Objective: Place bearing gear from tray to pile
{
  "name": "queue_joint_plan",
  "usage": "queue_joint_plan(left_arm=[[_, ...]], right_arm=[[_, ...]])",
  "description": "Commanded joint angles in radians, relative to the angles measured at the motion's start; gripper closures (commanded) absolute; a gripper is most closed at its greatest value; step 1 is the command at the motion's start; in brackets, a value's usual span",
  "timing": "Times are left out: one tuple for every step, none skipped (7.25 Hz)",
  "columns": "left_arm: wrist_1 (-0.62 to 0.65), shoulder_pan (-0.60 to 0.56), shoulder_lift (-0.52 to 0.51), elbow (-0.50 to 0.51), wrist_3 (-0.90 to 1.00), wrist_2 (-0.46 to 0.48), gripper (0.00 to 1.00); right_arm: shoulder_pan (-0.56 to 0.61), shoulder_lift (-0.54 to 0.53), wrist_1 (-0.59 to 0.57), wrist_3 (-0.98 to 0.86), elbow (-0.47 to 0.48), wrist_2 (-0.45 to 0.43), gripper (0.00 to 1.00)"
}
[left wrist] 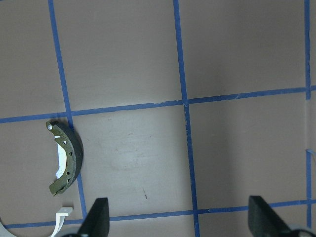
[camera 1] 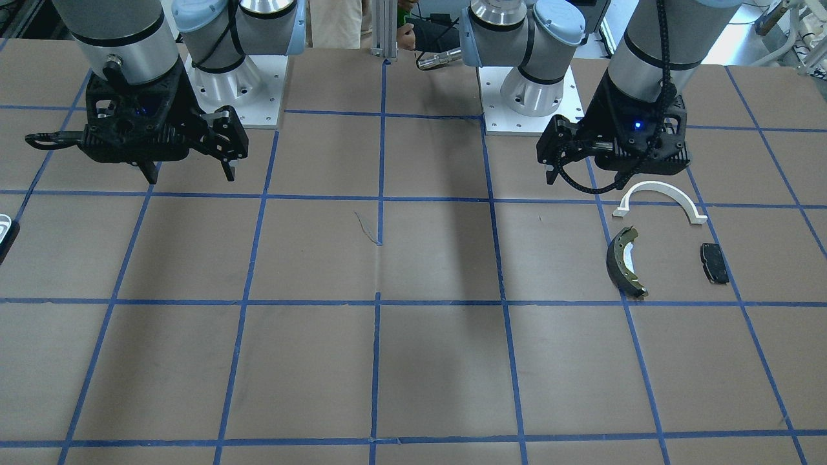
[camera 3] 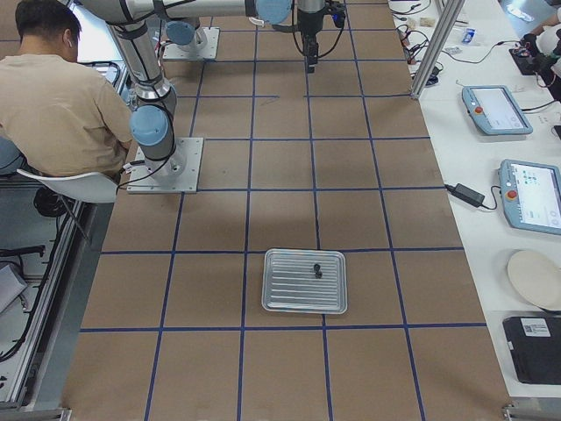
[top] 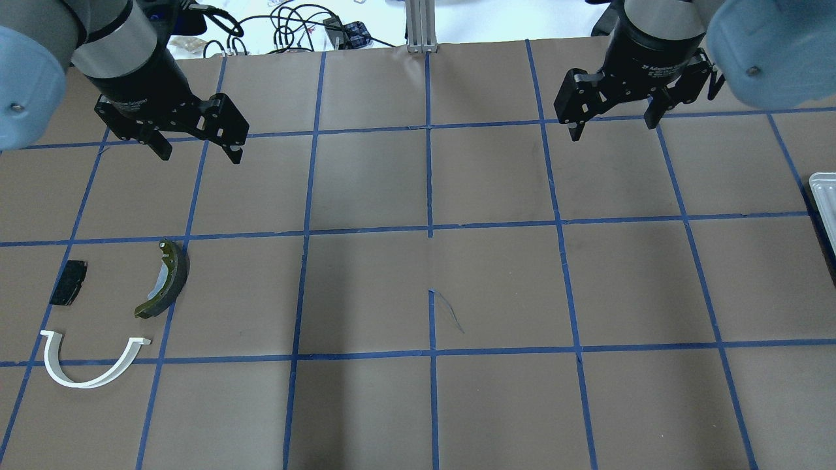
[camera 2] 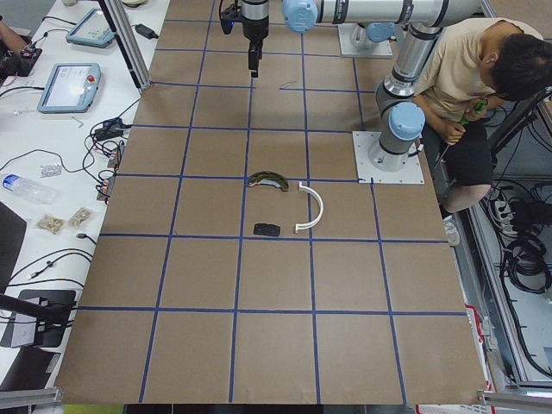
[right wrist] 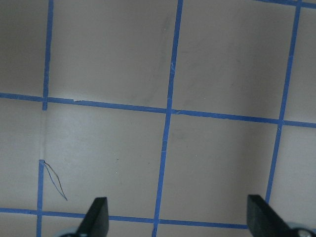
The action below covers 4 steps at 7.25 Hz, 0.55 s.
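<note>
Our left gripper point(top: 200, 155) and right gripper point(top: 612, 129) both gape empty. We reckon the tiny bearing gear point(camera 3: 317, 271) in the lower-middle tray point(camera 3: 289, 298) might slip our pinch.

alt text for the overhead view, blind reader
The left gripper and right gripper hang open and empty above a brown table gridded with blue tape. At left lie a white arc bracket, a brake shoe and a black pad, apart; a tray edge shows far right.
</note>
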Motion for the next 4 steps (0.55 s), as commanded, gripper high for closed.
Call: queue_joint_plan(left_arm=[[0.0,0.0,-0.001,0.001,-0.001,0.0,0.0],[0.0,0.0,0.005,-0.002,0.0,0.0,0.0],[0.002,0.0,0.0,0.001,0.0,0.0,0.0],[0.002,0.0,-0.001,0.001,0.0,0.0,0.0]], right_arm=[[-0.011,-0.005,0.059,0.003,0.004,-0.001,0.0],[-0.049,-0.005,0.069,-0.08,-0.004,-0.021,0.0],[-0.135,-0.006,0.07,-0.192,-0.004,-0.059,0.0],[-0.234,-0.003,0.064,-0.321,-0.002,-0.058,0.0]])
